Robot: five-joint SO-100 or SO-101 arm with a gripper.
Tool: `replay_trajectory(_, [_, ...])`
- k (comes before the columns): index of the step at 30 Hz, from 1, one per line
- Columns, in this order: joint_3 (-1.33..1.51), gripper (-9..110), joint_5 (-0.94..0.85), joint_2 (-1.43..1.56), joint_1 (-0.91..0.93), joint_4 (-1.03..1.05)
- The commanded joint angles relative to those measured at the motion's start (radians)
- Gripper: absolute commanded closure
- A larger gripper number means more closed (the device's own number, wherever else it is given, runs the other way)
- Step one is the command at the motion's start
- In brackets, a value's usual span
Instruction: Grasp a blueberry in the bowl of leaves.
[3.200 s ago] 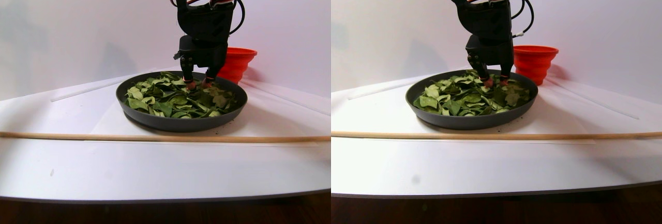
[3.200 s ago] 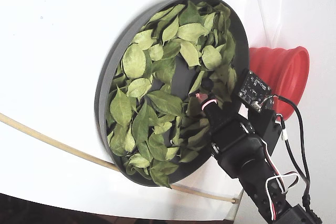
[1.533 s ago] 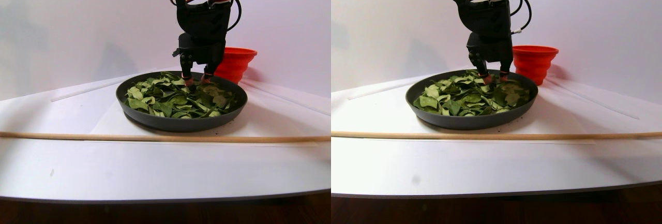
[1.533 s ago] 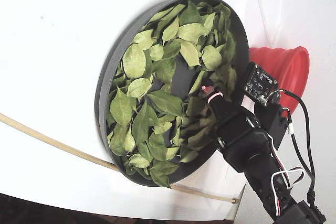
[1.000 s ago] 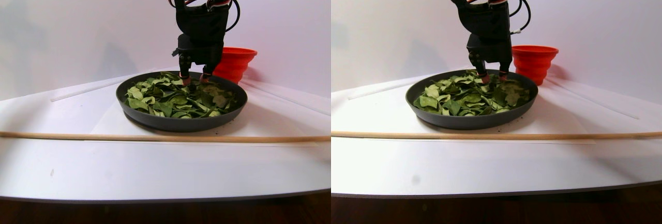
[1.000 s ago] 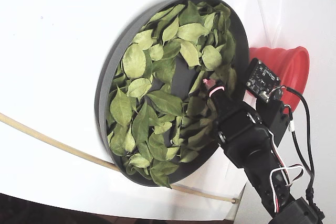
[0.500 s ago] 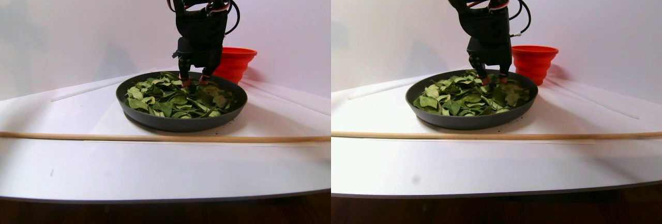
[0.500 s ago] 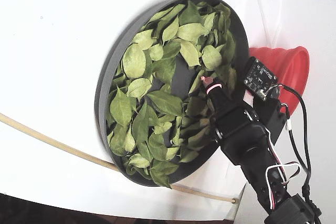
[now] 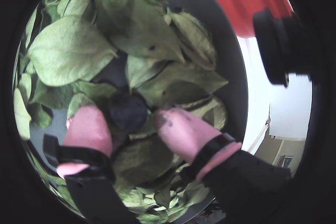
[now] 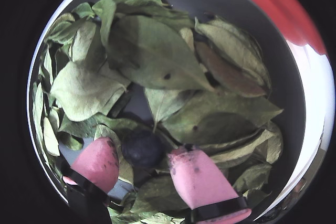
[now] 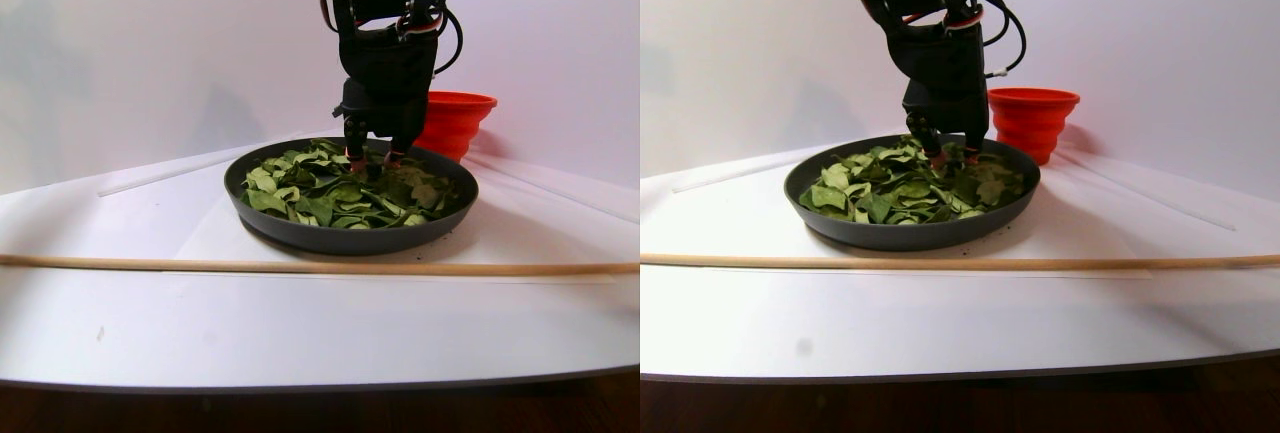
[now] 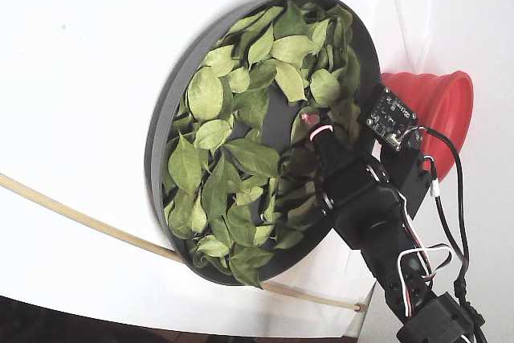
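The blueberry, small and near-black, lies among green leaves in the dark grey bowl. It also shows in the other wrist view. My gripper is lowered into the bowl and open. Its pink fingertips stand on either side of the berry with narrow gaps. In the stereo pair view the gripper reaches down into the back of the bowl. In the fixed view the gripper hides the berry, with leaves spread over the bowl.
A red ribbed cup stands just behind the bowl, close to the arm; it also shows in the fixed view. A thin wooden stick lies across the white table in front of the bowl.
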Motion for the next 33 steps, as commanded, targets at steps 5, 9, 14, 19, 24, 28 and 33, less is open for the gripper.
replay_trajectory(5, [-0.067,83,0.012,0.008,-0.003,-0.018])
replay_trajectory(9, [-0.069,83,0.012,-0.005,-0.003,-0.023])
replay_trajectory(14, [-0.069,83,0.009,-0.017,-0.003,-0.034])
replay_trajectory(19, [-0.069,85,0.011,-0.023,-0.003,-0.035])
replay_trajectory(24, [-0.060,87,0.009,-0.025,-0.003,-0.035])
replay_trajectory(28, [-0.052,89,0.006,-0.023,-0.003,-0.035])
replay_trajectory(33, [-0.044,90,0.003,-0.009,-0.005,-0.035])
